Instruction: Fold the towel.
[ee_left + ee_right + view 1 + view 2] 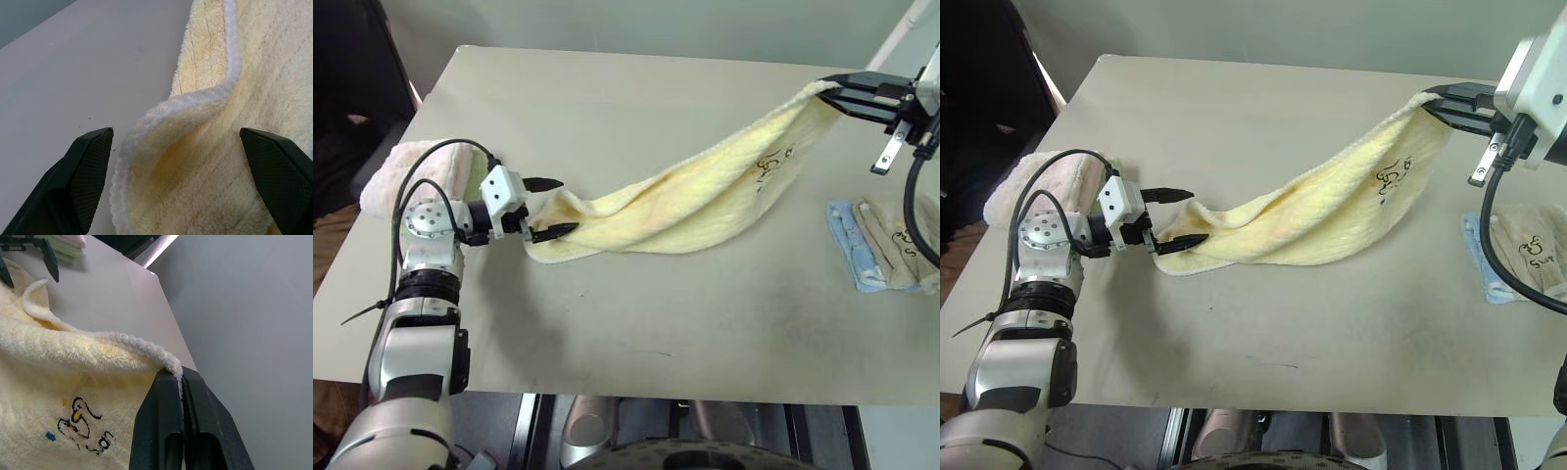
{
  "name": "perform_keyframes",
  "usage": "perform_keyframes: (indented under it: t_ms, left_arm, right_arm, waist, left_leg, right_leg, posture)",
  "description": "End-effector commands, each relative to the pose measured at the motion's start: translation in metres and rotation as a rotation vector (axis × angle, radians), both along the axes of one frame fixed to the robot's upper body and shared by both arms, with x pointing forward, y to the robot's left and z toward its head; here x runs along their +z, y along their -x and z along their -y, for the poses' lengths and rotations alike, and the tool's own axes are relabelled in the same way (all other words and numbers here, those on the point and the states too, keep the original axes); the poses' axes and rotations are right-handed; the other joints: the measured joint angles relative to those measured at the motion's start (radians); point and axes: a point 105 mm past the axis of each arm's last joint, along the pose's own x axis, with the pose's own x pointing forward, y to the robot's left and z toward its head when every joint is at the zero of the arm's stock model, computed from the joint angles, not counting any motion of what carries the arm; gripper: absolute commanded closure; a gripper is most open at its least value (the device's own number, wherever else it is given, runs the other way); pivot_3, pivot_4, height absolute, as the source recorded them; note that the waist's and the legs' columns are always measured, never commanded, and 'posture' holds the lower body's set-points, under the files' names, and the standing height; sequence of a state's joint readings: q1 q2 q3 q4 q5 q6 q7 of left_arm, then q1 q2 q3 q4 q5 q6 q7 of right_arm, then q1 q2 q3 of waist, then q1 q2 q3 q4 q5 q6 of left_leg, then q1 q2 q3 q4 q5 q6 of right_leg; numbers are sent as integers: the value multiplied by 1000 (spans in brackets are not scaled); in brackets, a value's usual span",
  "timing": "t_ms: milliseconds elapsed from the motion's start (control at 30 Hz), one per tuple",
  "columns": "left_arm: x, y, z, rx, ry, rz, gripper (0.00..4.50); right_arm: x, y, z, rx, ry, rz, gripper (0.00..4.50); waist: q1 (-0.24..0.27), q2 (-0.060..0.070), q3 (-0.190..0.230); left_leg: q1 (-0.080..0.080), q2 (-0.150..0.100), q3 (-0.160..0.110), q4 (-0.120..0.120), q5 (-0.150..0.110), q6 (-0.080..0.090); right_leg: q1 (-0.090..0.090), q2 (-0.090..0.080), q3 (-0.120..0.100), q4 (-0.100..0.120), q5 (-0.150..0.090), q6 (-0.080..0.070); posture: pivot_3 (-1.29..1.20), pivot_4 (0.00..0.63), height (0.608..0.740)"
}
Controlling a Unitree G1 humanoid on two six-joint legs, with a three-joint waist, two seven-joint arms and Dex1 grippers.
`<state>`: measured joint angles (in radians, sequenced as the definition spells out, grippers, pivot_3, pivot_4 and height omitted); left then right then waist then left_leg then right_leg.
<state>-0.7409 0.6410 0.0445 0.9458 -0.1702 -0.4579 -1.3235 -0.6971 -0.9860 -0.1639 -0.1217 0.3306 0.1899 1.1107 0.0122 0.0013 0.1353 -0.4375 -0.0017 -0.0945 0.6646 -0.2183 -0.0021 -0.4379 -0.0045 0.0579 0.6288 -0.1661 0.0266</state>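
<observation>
The towel (705,201) is not folded yet. It stretches across the desk (636,108) as a long, sagging strip: one end is lifted off the surface at the far right, the other end lies rumpled on the desk near the left arm, and the middle droops down to the desk between them.

The right gripper (182,382) has its jaws closed tight on the raised end, pinching the towel's piped edge just above the small dark embroidered figure. The left gripper (548,208) has its jaws spread wide, one on either side of the curled corner of the low end; they do not seem to touch the cloth, though from this angle that is hard to be sure of.

So one end is secured and the other is lined up for a grasp but not taken. What is left is most of the job: closing on the low corner, bringing the two ends together, laying the doubled cloth flat and smoothing it.
</observation>
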Motion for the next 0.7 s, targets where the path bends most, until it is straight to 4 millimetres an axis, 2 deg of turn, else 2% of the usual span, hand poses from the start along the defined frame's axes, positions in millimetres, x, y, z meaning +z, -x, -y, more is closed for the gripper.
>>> perform_keyframes:
  t_ms: [33,67,133,200,300,467,700]
  left_arm:
    - [11,-3,1,-4,6,41,0]
    - [11,-3,1,-4,6,41,0]
    - [34,-28,19,25,152,-24,0]
    - [45,-38,29,30,221,-61,0]
    - [49,-41,30,36,244,-71,0]
    - [45,-41,31,26,202,-96,0]
    - [45,-37,20,28,155,-171,0]
  right_arm:
    - [14,7,0,10,0,52,4478]
    - [14,7,0,10,0,52,4478]
    - [4,16,-3,27,41,7,4478]
    - [-1,21,-4,34,60,-15,4478]
    - [-2,22,-4,32,60,-20,4478]
    - [-4,23,-5,30,66,-27,4478]
    - [-7,26,-4,35,71,-44,4478]
  waist:
    - [0,0,0]
    - [0,0,0]
    - [12,0,0]
    - [26,0,0]
    - [20,0,0]
    - [-2,1,0]
    - [-1,1,0]
  left_leg:
    - [0,0,0,0,0,0]
    - [0,0,0,0,0,0]
    - [0,0,0,0,0,0]
    - [-4,0,-2,1,4,3]
    - [-7,-1,0,2,5,3]
    - [-6,-2,3,2,4,3]
    - [-7,-1,3,2,5,4]
  right_leg:
    - [0,0,0,0,0,0]
    - [0,0,0,0,0,0]
    - [0,0,0,0,0,0]
    - [0,0,-1,0,-2,-3]
    - [-3,-2,-1,-1,1,-3]
    - [-3,-2,1,-3,7,8]
    - [-4,-2,1,-2,6,9]
  posture:
    - [0,150,740]
    - [0,150,740]
    - [0,150,740]
    - [0,150,740]
    - [0,150,740]
    - [0,150,740]
    - [0,150,740]
